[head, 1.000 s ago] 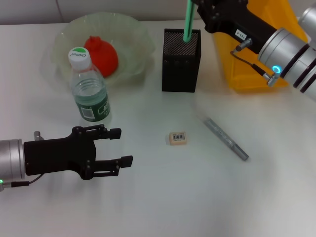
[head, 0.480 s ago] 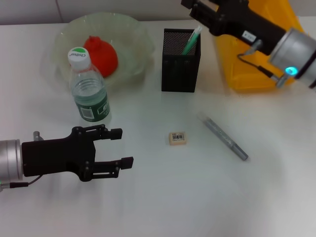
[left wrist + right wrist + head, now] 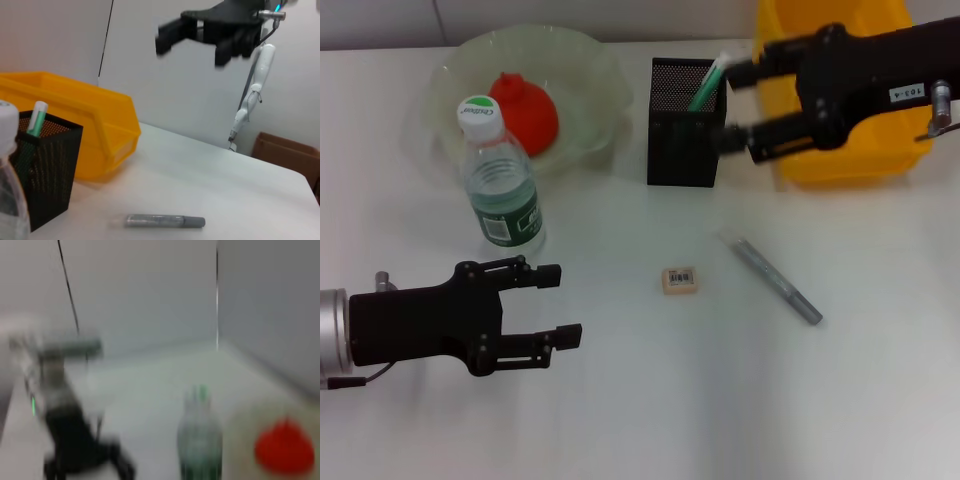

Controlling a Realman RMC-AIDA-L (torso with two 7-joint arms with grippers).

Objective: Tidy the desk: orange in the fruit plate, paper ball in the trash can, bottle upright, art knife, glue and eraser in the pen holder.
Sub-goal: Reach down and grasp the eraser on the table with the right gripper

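White table [image 3: 650, 400]: my right end effector [image 3: 742, 104], jaws open and empty, has backed off beside the pen holder [image 3: 686, 122] after dropping the green glue [image 3: 708, 85] in; eraser [image 3: 679, 280] and art knife [image 3: 778, 280] lie below it, left end effector [image 3: 555, 304] open, idle.

black wire-mesh pen holder [image 3: 687, 122], clear plastic bottle [image 3: 501, 180], translucent glossy fruit plate [image 3: 595, 70], smooth matt white desk [image 3: 720, 390].

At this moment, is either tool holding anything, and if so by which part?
Nothing is held. The right tool is open and empty beside the pen holder, where the green glue stick already leans. The left tool hangs open above the table, near the bottle.
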